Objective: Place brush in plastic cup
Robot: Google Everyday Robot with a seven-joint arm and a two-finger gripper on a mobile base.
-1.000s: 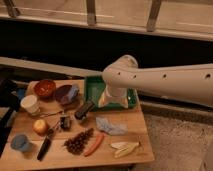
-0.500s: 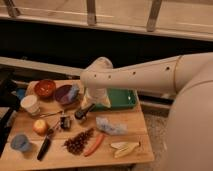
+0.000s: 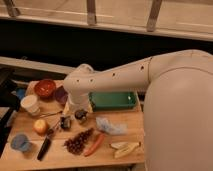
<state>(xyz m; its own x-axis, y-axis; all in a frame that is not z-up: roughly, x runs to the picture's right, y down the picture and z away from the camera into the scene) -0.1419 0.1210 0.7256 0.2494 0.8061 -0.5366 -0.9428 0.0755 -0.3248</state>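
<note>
Camera view over a wooden table (image 3: 100,159): gripper (image 3: 79,113) well above the table's middle, just left of a green tray (image 3: 114,100), jaws spread wide, empty; brush (image 3: 44,148) flat toward the lower left, well apart from the gripper, long axis diagonal, pointing roughly toward it, just beside the light-blue plastic cup (image 3: 20,143).

My arm (image 3: 120,77) is a thick, smooth, cream-white tube that widens into a big rounded shell at the right of the frame. I see a row of small dark dots, like screw holes, along its side. It ends in a rounded white cap, with the small pale gripper (image 3: 80,115) beneath it, left of centre.
</note>
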